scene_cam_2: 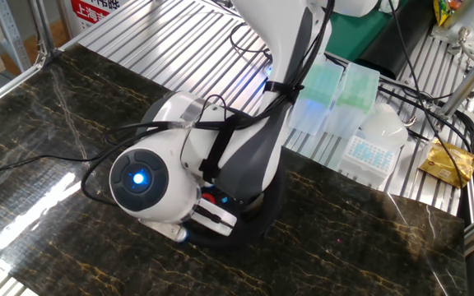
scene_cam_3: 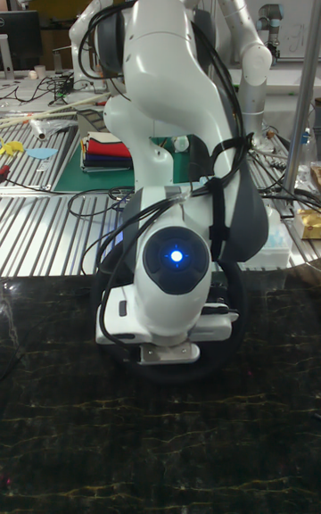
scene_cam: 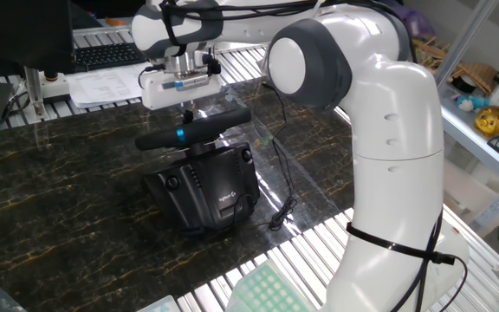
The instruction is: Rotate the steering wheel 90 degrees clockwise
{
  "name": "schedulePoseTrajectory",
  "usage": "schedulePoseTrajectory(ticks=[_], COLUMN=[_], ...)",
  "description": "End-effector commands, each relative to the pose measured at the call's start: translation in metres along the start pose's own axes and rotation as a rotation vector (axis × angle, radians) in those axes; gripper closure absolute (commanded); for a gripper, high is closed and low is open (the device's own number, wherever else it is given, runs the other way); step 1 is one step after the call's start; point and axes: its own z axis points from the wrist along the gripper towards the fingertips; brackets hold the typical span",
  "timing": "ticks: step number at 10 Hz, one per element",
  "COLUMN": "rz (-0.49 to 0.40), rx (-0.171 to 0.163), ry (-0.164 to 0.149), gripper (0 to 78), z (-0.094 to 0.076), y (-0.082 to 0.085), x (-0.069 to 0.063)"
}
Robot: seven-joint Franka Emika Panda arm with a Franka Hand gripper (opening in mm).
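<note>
On the dark marble counter (scene_cam: 59,191), the steering wheel (scene_cam: 193,128) is sitting atop its black base (scene_cam: 204,186), with the pincer (scene_cam: 189,113) pressing down on its rim, fully closed.

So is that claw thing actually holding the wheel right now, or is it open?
Gripper: down on the steering wheel rim near the blue stripe, closed, but whether it's clamped on the rim is impossible to tell; the fingers themselves are mostly hidden.

A robotics lab: other robot arms (scene_cam_3: 236,19), pipette-tip boxes (scene_cam_2: 327,94)
</note>
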Motion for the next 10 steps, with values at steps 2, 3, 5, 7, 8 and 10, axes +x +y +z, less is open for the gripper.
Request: schedulePoseTrajectory(ticks=[2,3,5,7,8,10], rz=[0.026,0.028,0.03,0.027,0.033,0.042], rx=[0.045,0.059,0.066,0.063,0.066,0.076], ry=[0.016,0.019,0.02,0.017,0.017,0.017], gripper=[77.6,77.6,77.6,77.6,77.6,77.6], z=[-0.003,-0.003,-0.002,-0.002,-0.005,-0.01], y=[-0.002,-0.003,-0.006,-0.008,-0.009,-0.013], x=[0.011,0.011,0.011,0.01,0.008,0.005])
